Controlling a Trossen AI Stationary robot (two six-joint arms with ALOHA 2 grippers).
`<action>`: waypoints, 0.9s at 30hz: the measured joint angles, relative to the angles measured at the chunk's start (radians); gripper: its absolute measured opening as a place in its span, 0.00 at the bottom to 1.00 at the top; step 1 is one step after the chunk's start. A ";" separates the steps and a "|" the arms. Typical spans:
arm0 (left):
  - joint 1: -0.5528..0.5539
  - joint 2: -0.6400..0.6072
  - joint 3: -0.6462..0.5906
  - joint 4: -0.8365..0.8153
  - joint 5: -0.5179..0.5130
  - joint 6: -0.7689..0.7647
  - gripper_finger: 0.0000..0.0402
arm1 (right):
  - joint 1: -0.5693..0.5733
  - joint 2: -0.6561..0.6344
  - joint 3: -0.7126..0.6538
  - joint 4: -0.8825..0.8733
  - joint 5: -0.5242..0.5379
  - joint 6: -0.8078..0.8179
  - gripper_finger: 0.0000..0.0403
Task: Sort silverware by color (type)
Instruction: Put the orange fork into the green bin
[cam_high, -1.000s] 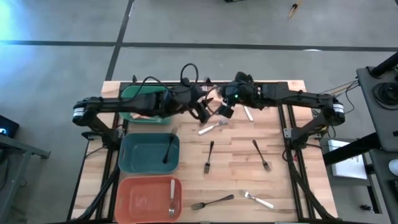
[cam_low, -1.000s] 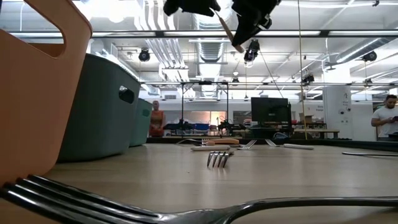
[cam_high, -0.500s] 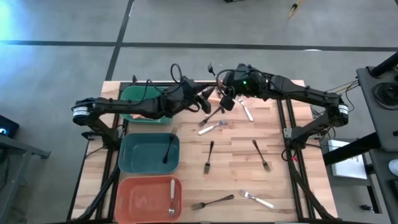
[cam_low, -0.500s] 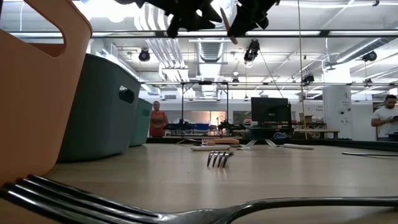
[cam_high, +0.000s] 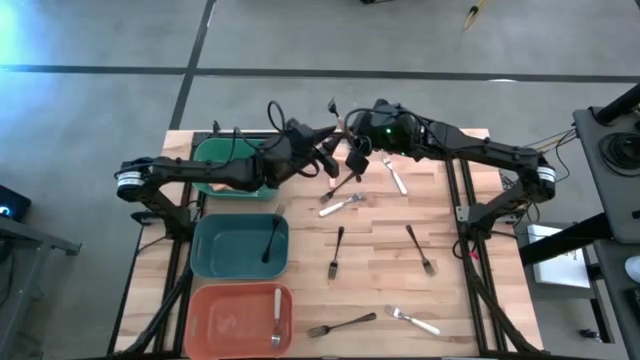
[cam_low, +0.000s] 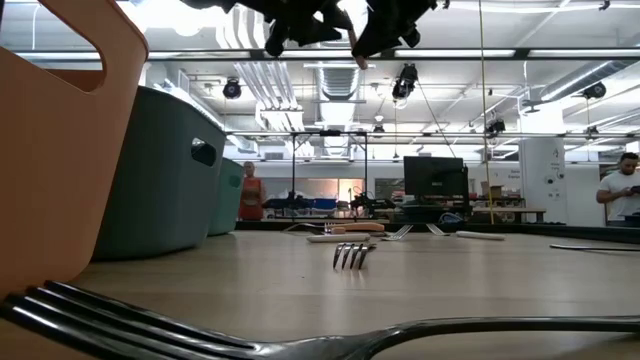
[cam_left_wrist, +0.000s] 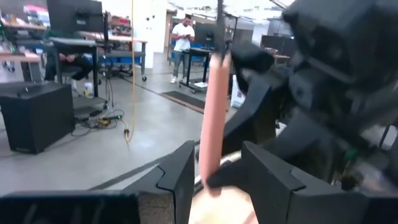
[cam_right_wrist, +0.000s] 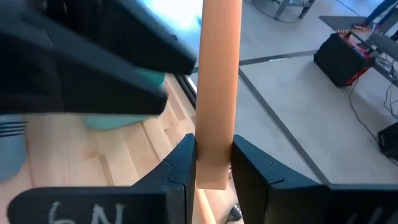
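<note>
Orange-pink fork (cam_right_wrist: 217, 93) is standing between the fingers of the right gripper (cam_right_wrist: 211, 163), which is clamped on its handle; both grippers are hanging above the far part of the wooden surface (cam_high: 470, 250), near the green bin (cam_high: 215, 152). The left gripper (cam_left_wrist: 214, 171) is pointing at the same fork, and its fingers are standing apart on both sides of the handle; I cannot tell if they are touching it.

On the surface other forks are lying apart from each other: a white-handled fork (cam_high: 339, 206) near the middle, another white-handled one (cam_high: 394, 175) beside the right arm, two black forks (cam_high: 337, 249) (cam_high: 420, 248) in the middle, and a black fork (cam_high: 341, 325) with a white-handled fork (cam_high: 414, 320) at the near edge. The teal bin (cam_high: 205, 262) is holding one black fork (cam_high: 273, 235), and the salmon bin (cam_high: 215, 320) is holding one fork (cam_high: 277, 316) with a pale handle
</note>
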 joint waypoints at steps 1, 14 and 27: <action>0.000 0.000 0.007 -0.001 0.000 0.016 0.29 | 0.000 0.003 0.000 0.000 0.000 0.000 0.17; 0.040 -0.001 0.023 -0.006 0.015 0.010 0.29 | 0.000 0.017 0.000 0.059 -0.004 -0.026 0.17; 0.042 0.018 0.022 0.012 0.050 -0.006 0.22 | 0.001 0.017 0.000 0.104 -0.007 -0.066 0.17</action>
